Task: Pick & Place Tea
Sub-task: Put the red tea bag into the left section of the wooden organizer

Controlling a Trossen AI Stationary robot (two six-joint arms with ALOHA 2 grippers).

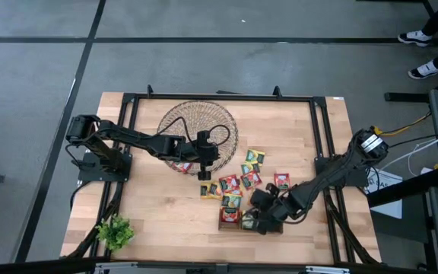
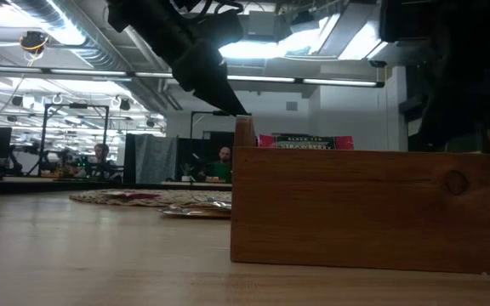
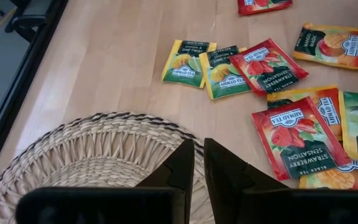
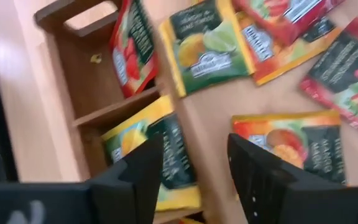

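Several red, yellow, green and orange tea sachets (image 1: 243, 180) lie flat on the table between the wicker dish (image 1: 196, 128) and the wooden tray (image 1: 231, 219). In the right wrist view a red sachet (image 4: 129, 53) stands on edge in one compartment. A yellow-green one (image 4: 166, 158) leans in the middle compartment. My right gripper (image 4: 194, 163) hovers open over that yellow-green sachet and the tray's long wall. My left gripper (image 3: 199, 160) is shut and empty above the dish's near rim (image 3: 123, 140), short of the loose sachets (image 3: 263, 65).
A small green plant (image 1: 116, 232) stands at the table's near left corner. The black frame rails (image 1: 319, 137) run along the table's sides. In the low view the tray's wooden side (image 2: 373, 208) fills the foreground, with a red sachet's top edge (image 2: 304, 142) showing above it. People sit in the room behind.
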